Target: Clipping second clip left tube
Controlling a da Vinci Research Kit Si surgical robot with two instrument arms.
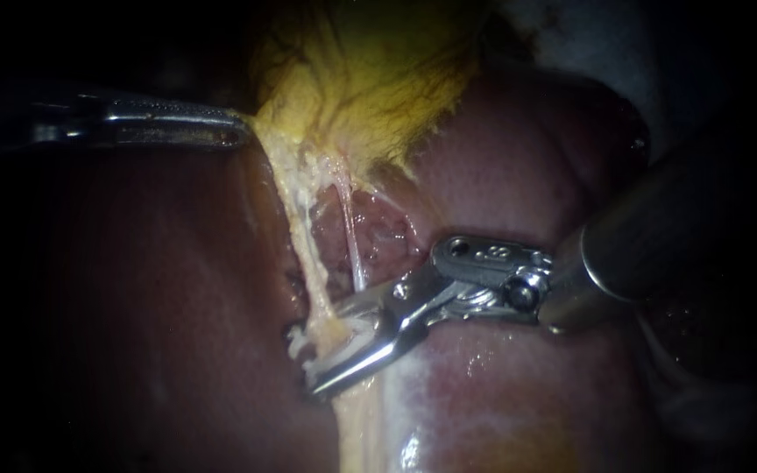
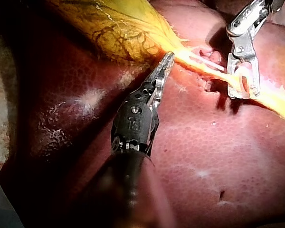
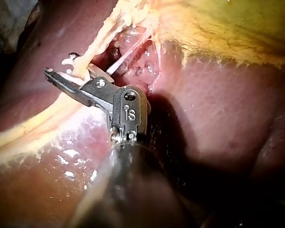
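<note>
Left instrument: claw clenched on the gallbladder at its edge.
Right instrument: claw released, straddling the left tube away from the gallbladder.
Left tube: stretches from the gallbladder across the liver.

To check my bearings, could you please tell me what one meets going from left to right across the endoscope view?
left instrument → left tube → thinner tube → right instrument's hinge → right instrument's shaft. The gallbladder overlaps several of these, so it is left out.
</note>
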